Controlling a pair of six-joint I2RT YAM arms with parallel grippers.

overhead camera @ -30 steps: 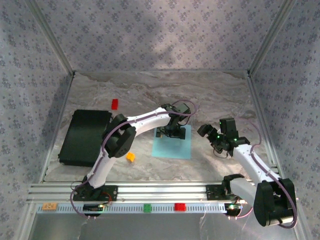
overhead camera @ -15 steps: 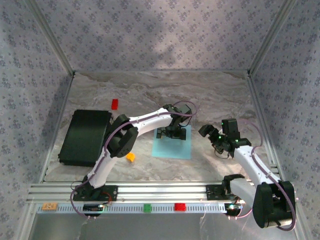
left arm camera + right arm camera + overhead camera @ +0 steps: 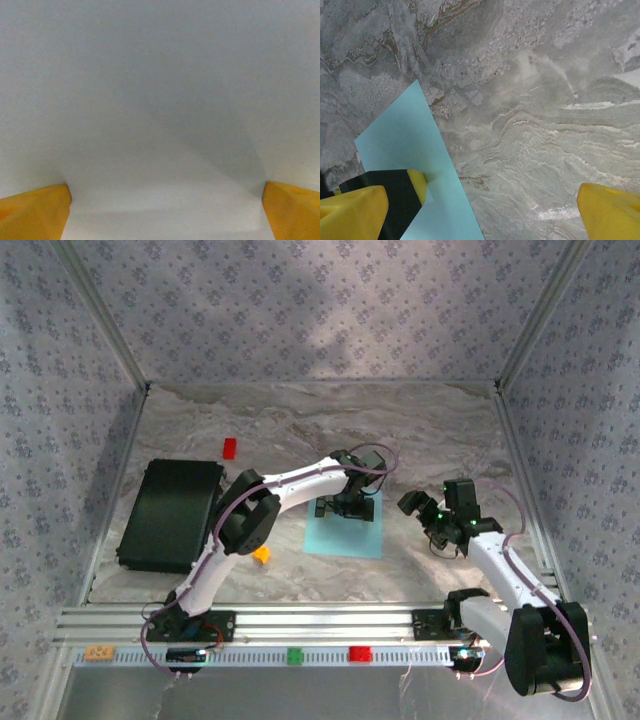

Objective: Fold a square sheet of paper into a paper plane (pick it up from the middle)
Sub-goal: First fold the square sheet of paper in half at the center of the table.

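The left gripper [image 3: 345, 506] is hanging w/ jaws wide over the upper part of the square sheet of paper [image 3: 342, 538]. This thin, smooth, light-blue sheet is lying flat at centre frame on the grey, veined marble-look table [image 3: 430, 430]. The right gripper [image 3: 421, 519] is hovering just right of it, jaws also wide, holding nothing.

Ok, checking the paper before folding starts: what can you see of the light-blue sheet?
The thin light-blue square sheet of paper lies flat and unfolded near the middle of the grey marbled table. Its edges look straight. The open left pincer is down on its far half, fingertips apparently touching it.
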